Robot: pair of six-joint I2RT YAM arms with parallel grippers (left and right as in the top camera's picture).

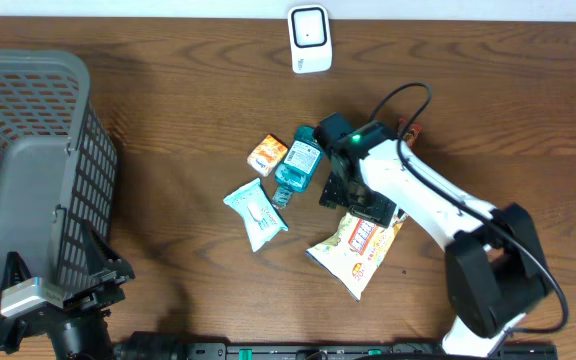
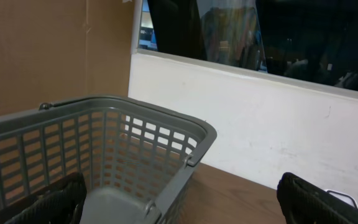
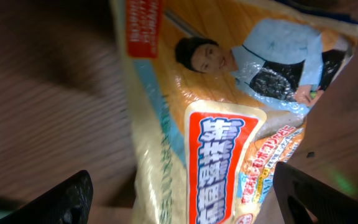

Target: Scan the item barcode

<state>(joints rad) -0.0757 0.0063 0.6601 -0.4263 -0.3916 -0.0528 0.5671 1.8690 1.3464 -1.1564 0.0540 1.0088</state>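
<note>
Step in hand looks like the pick-up. The white right arm (image 1: 423, 195) is down over the crinkly orange-and-cream snack bag (image 1: 356, 248). The bag lies flat on the brown wooden counter (image 1: 168, 100), printed front up, just right of a teal bottle (image 1: 298, 165), a small orange box (image 1: 266, 153) and a pale blue soft packet (image 1: 255, 212).

Right jaws stand wide, one finger each side of the bag in the wrist view, and have hold of nothing yet. Whether the tips touch the film I can't tell; pic's too blurry there. Left jaws are spread full and empty, parked at the near-left corner by the grey plastic mesh basket (image 1: 28, 150).

So the task is barely begun, imo. The small white scanner unit (image 1: 309, 38) sits at the far edge, well apart from the bag.

Next move, as I judge it:
- Close across the bag w/o crushing it. Thin slick film, so it may slide or buckle.
- Lift it clear of the bottle beside it.
- No barcode shows on the upturned face, so it's prob. underneath. The bag needs turning before it's held to the scanner.
</note>
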